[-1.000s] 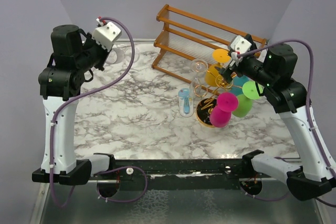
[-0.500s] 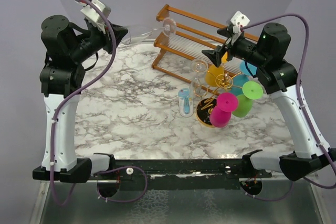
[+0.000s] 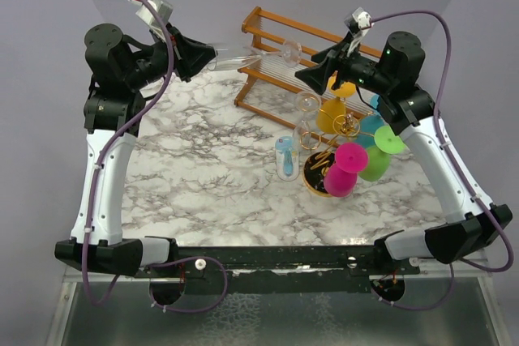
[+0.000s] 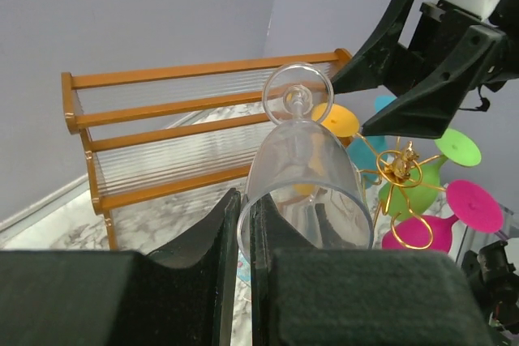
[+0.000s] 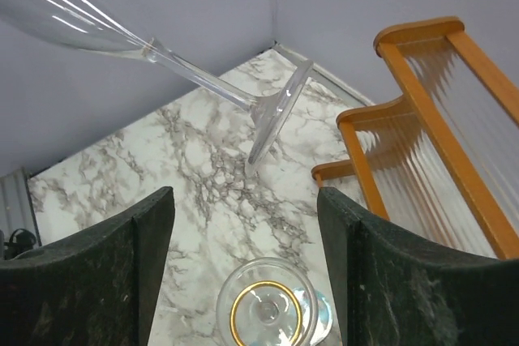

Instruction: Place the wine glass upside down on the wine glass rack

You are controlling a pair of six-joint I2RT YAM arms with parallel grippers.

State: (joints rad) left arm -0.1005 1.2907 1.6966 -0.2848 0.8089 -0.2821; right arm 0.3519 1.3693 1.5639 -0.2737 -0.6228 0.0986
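Note:
A clear wine glass (image 3: 247, 57) lies horizontally in the air, its foot pointing right. My left gripper (image 3: 201, 57) is shut on the bowl's rim, one finger inside and one outside (image 4: 243, 210). The bowl (image 4: 304, 172) and foot (image 4: 298, 93) show in the left wrist view. My right gripper (image 3: 313, 77) is open and empty, just right of the foot and apart from it. In the right wrist view the stem and foot (image 5: 278, 117) hang beyond my open right gripper (image 5: 247, 200). The gold wire rack (image 3: 328, 154) stands at right centre, with several coloured glasses hanging on it; its loops (image 4: 399, 169) also show.
A brown wooden slatted shelf (image 3: 280, 58) stands at the back, behind the held glass, and shows in the right wrist view (image 5: 422, 131). A clear gold-rimmed glass foot (image 5: 266, 310) sits below my right gripper. A small blue utensil lies in a clear holder left of the rack.
My left arm has swung the glass up and right until it lies level. My right gripper has risen and moved left toward the glass's foot, still open.

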